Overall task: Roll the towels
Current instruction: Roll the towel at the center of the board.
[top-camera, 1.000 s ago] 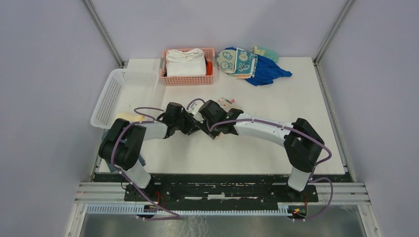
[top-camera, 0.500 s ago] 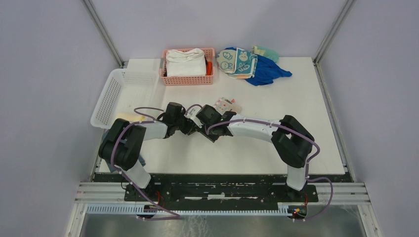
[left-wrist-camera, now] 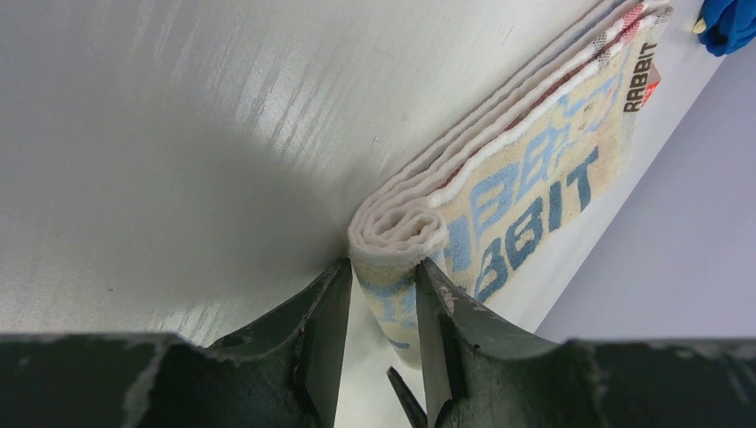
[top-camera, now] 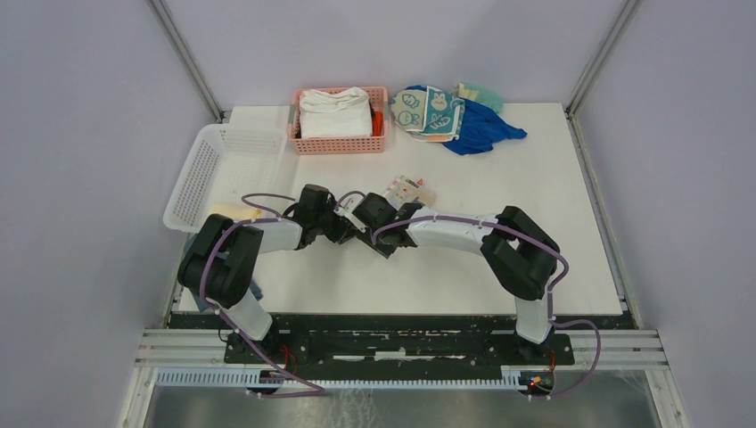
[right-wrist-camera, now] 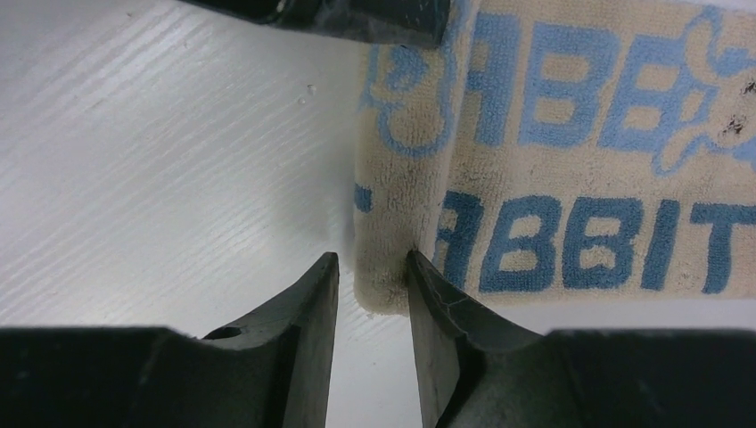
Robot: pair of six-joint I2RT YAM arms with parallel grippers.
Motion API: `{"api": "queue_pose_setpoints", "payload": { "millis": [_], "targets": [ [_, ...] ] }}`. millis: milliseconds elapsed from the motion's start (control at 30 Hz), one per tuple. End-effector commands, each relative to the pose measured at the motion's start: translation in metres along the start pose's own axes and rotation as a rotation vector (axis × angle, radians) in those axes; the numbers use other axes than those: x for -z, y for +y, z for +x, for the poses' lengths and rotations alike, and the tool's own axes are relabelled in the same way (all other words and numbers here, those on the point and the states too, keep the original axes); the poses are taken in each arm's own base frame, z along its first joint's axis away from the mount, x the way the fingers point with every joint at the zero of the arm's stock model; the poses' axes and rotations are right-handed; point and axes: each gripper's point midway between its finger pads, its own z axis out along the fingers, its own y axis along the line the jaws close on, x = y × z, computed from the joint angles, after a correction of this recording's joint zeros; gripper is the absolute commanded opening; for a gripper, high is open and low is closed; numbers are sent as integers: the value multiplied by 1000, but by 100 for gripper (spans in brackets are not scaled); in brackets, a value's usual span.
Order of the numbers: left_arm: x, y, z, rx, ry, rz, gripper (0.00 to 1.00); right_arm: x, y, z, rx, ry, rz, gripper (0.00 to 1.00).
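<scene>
The left gripper [left-wrist-camera: 382, 343] has its two fingers closed narrowly on the rolled end of the RABBIT towel [left-wrist-camera: 526, 192], both dark pads pressing the coil of white-edged layers between them. The right gripper [right-wrist-camera: 373, 330] stands about as narrow around the same rolled end from the other side. One pad lies against the cloth, and a thin strip of table [right-wrist-camera: 134, 160] shows between the other pad and the towel's edge, so whether it truly grips cannot be told. From that roll the towel runs flat along the table away from the fingers, its blue lettering facing up. In the top view both wrists meet near the middle of the table, with the unrolled end of the towel showing just beyond them. Farther back stand a pink basket [top-camera: 339, 147] holding a white folded cloth [top-camera: 334, 114] and, to its left, a white basket [top-camera: 192, 183]. To the right of the pink basket the rabbit-face towel [top-camera: 426, 111] lies on a blue cloth [top-camera: 486, 129].
</scene>
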Motion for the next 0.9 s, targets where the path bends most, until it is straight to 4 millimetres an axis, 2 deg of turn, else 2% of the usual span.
{"api": "queue_pose_setpoints", "payload": {
  "millis": [0,200,400,467,600,700,733,867],
  "targets": [
    [2,74,10,-48,9,-266,43,-10,-9,4,5,16,68,43],
    [1,73,10,-49,13,-264,43,-25,-12,18,-20,64,85,45],
    [-2,72,10,-55,20,-267,43,-46,-9,42,-46,143,42,45],
    [-3,71,10,-57,21,-264,43,-53,-7,51,-52,172,29,41],
    [-1,67,8,-60,16,-254,44,-62,0,65,-49,232,-6,20],
    [5,64,5,-53,-7,-240,49,-54,19,54,-71,202,-135,3],
    [8,62,5,-51,-17,-234,51,-48,27,47,-87,183,-200,1],
    [27,58,0,-55,-60,-231,60,-18,51,19,-178,122,-458,0]
  ]
}}
